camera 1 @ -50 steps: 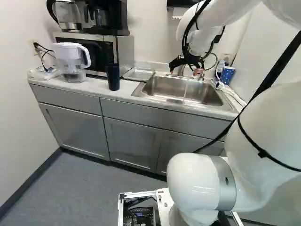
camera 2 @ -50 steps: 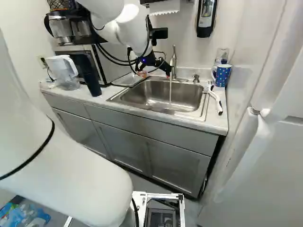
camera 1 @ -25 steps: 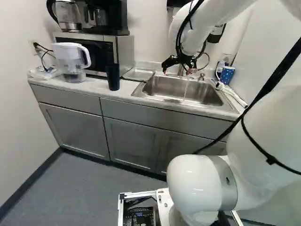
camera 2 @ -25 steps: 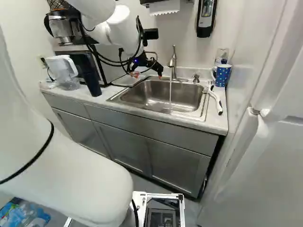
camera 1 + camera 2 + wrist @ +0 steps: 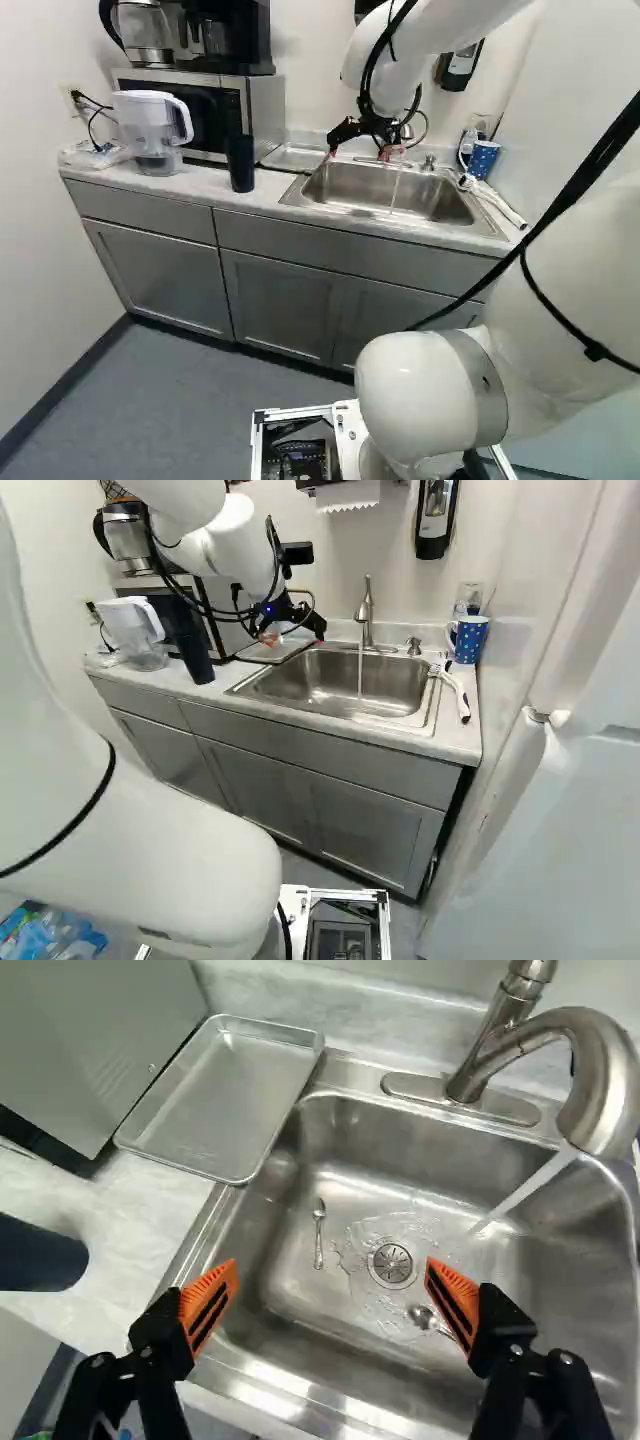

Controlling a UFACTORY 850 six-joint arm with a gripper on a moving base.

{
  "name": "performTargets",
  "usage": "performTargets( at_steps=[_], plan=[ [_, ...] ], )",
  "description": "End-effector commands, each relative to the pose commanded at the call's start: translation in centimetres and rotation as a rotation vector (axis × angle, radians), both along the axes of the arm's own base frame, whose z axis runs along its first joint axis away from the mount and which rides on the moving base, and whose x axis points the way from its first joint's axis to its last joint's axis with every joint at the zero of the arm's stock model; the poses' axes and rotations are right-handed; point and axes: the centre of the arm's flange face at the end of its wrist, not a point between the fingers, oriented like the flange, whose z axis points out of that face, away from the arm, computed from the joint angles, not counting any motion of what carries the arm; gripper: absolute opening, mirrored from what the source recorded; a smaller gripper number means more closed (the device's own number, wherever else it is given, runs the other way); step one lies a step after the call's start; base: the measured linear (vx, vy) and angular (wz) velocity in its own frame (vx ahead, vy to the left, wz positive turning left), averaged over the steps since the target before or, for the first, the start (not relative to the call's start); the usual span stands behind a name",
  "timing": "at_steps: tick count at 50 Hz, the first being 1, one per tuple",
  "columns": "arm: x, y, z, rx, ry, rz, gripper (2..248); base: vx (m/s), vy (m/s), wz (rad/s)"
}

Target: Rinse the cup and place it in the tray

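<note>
The gripper (image 5: 362, 152) hangs above the sink's (image 5: 395, 205) tray side; in the wrist view the gripper (image 5: 332, 1265) is open, nothing between its fingers. Under it, the steel sink (image 5: 290, 1330) holds a small spoon (image 5: 319, 1235) and another spoon (image 5: 425, 1317) by the drain (image 5: 391, 1263). Water runs from the faucet (image 5: 600, 1080). The metal tray (image 5: 225, 1100) lies bare beside the sink. Three cup-like things stand on the counter: a dark blue tumbler (image 5: 240, 163) before the tray, a blue dotted mug (image 5: 468, 640) and a clear glass (image 5: 469, 594) right of the sink.
A microwave (image 5: 262, 115) stands behind the tumbler, with a coffee maker (image 5: 235, 35) on top. A water pitcher (image 5: 155, 130) is farther left. A white-handled brush (image 5: 456, 692) lies right of the sink. The soap dispenser (image 5: 434, 518) hangs on the wall.
The arm has carried the open gripper leftward over the sink, toward the tray side, in both base views. The base has not moved, and the counter's things stand as before.
</note>
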Motion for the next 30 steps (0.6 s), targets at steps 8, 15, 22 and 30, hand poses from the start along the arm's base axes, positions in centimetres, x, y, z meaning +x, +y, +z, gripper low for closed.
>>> performTargets(
  at_steps=[8,15,22,30],
  plan=[
    [0.0,1.2,0.0,0.000,0.000,0.029,247,0.000,0.000,0.000],
    [0.0,2.3,0.0,0.000,0.000,0.054,247,0.000,0.000,0.000],
    [0.0,3.5,0.0,0.000,0.000,0.080,247,0.000,0.000,0.000],
    [0.0,4.7,0.0,0.000,0.000,0.109,247,0.000,0.000,0.000]
  ],
)
